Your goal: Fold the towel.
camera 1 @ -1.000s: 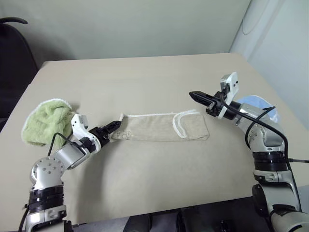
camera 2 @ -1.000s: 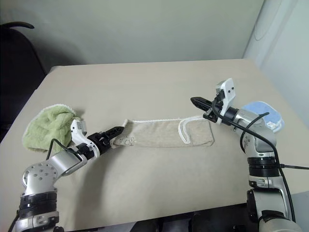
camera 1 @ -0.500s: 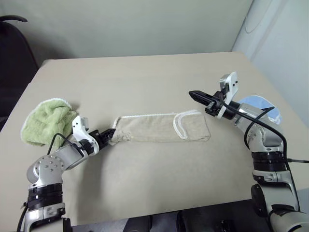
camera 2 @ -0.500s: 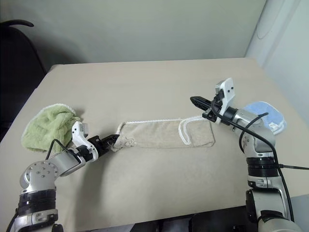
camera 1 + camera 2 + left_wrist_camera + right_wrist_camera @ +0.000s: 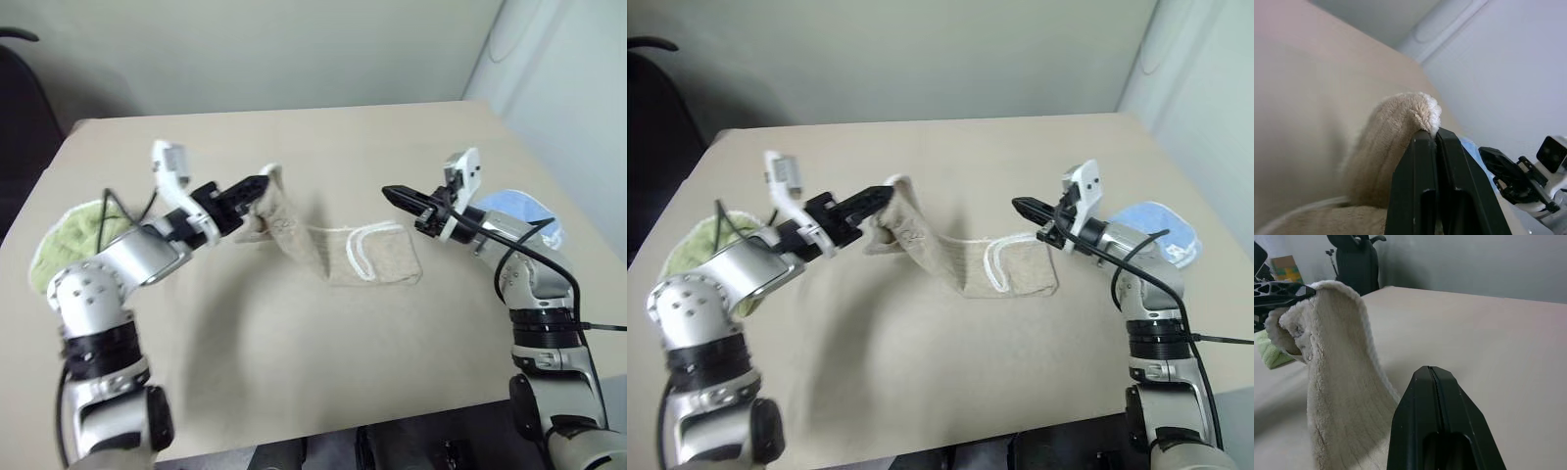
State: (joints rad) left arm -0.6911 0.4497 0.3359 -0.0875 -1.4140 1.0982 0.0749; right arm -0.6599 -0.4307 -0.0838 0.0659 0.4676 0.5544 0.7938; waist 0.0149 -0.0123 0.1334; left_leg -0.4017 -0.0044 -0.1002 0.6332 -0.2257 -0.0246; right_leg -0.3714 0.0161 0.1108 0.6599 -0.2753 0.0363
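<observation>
Beige terry towel (image 5: 323,245) with white corded edging lies partly on a pale tan desk (image 5: 323,362), its far end flat beside the right arm. The left claw (image 5: 263,186) is clenched on the towel's near end, holding it in the air so the cloth drapes down to the desk. The right claw (image 5: 389,193) hovers above the flat end, fingers pressed together and holding nothing. A fluffy lime-green towel (image 5: 59,245) and a light-blue cloth (image 5: 524,215) sit at opposite desk edges.
</observation>
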